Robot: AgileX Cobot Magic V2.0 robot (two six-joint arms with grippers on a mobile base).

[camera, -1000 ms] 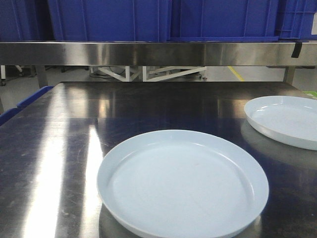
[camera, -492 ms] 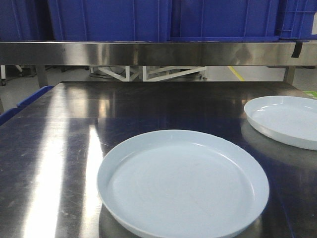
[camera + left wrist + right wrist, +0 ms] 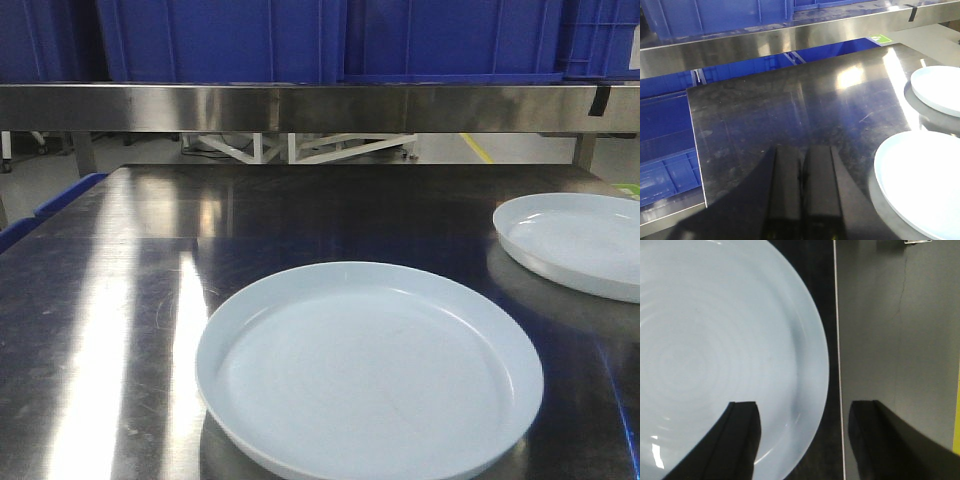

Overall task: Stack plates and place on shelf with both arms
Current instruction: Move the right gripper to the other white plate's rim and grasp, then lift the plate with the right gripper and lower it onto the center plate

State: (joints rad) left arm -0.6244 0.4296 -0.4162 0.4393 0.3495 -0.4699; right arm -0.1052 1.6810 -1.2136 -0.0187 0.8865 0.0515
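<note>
The left gripper (image 3: pixel 802 150) is seen pressed together; the right gripper (image 3: pixel 802 407) is spread over a plate (image 3: pixel 715 340), seemingly at the tabletop's (image 3: pixel 822 265) right edge.

The dark shading on the desk (image 3: pixel 572 385), right of the near plate (image 3: pixel 370 370), shifted slightly. No other change was discernible in the front view.

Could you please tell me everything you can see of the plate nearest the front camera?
The near plate is round, shallow, glossy pale bluish-white, with a low raised rim. It lies empty and flat on the dark steel tabletop, apart from the second plate. Its front edge is cropped. Nothing else touches it.
</note>
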